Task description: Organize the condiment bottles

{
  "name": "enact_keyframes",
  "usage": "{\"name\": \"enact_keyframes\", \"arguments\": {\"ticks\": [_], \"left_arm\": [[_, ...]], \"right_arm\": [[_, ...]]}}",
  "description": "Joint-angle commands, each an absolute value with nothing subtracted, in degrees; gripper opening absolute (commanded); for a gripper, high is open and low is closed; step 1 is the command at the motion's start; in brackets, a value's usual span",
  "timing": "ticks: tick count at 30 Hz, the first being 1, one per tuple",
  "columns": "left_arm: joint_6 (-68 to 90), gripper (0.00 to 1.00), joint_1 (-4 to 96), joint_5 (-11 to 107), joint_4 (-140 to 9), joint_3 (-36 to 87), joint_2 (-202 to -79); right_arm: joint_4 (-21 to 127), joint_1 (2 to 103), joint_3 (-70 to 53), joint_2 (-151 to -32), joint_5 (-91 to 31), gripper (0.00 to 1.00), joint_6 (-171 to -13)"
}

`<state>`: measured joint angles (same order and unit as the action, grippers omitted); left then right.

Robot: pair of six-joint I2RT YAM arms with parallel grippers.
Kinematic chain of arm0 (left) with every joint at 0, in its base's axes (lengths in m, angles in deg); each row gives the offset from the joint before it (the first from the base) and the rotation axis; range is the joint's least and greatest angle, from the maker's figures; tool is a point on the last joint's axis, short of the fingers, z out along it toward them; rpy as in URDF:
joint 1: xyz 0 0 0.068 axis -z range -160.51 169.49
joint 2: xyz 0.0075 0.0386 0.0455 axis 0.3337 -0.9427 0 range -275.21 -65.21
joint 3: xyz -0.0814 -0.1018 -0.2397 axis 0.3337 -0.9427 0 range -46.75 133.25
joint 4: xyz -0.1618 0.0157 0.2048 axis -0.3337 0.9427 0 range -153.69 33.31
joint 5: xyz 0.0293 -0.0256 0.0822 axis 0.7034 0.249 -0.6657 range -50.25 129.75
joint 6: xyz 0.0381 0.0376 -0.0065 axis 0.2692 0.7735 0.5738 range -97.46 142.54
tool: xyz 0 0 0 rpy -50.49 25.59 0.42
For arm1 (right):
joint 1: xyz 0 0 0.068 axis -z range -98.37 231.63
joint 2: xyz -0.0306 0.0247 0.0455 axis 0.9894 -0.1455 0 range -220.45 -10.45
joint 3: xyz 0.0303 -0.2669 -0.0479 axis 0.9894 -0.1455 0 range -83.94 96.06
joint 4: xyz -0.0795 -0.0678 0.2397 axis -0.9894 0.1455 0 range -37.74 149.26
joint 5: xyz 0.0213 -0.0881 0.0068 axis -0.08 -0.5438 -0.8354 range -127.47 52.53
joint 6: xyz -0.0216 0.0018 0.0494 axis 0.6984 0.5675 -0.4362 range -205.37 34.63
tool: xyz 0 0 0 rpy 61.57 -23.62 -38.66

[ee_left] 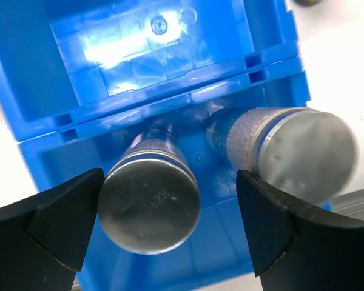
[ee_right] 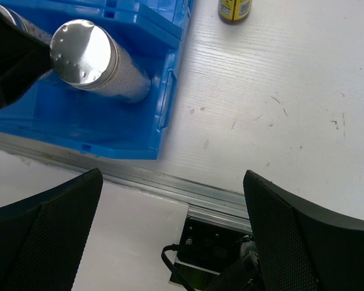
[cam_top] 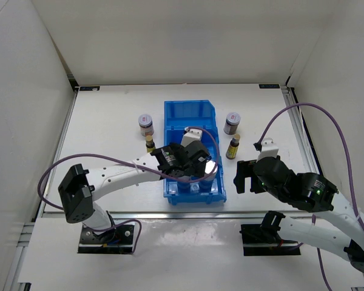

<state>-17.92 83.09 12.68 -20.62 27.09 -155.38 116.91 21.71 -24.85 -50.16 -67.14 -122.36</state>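
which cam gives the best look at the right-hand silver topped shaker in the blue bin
Right wrist: the shaker shows sharp, smooth top and body tilted inside the blue bin. Left wrist shows it close but its top is blurred; top external shows only a glint of its top.

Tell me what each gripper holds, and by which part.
Nothing is held. The left gripper stands open around the silver top of a shaker in the blue bin, one finger clear of it. The right gripper is open and empty.
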Motion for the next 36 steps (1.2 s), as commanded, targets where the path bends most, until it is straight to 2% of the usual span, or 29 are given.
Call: {"name": "enact_keyframes", "arguments": {"ticks": [1,12,17,24,36], "left_arm": [[-16.1,1.0,83.5,10.5,-22.1,29.7,-149.1],[-7.3,1.0,83.5,2.8,-21.6,34.3,-136.1],[-4.5,1.0,81.3,-2.5,-21.6,29.5,-127.5],[-4.0,1.0,72.1,-3.1,-19.7,20.8,-119.1],[4.3,1.0,51.7,0.8,-19.1,12.4,-116.7]], "right_arm": [[117.5,21.4,-23.0,-49.7,-68.5,1.0,-123.1],[118.5,21.4,-22.0,-50.2,-69.6,1.0,-123.1],[118.5,21.4,-22.5,-50.2,-69.6,1.0,-123.7],[118.5,21.4,-22.5,-50.7,-70.2,1.0,-124.2],[120.1,21.4,-20.7,-55.1,-75.8,1.0,-124.2]]}}
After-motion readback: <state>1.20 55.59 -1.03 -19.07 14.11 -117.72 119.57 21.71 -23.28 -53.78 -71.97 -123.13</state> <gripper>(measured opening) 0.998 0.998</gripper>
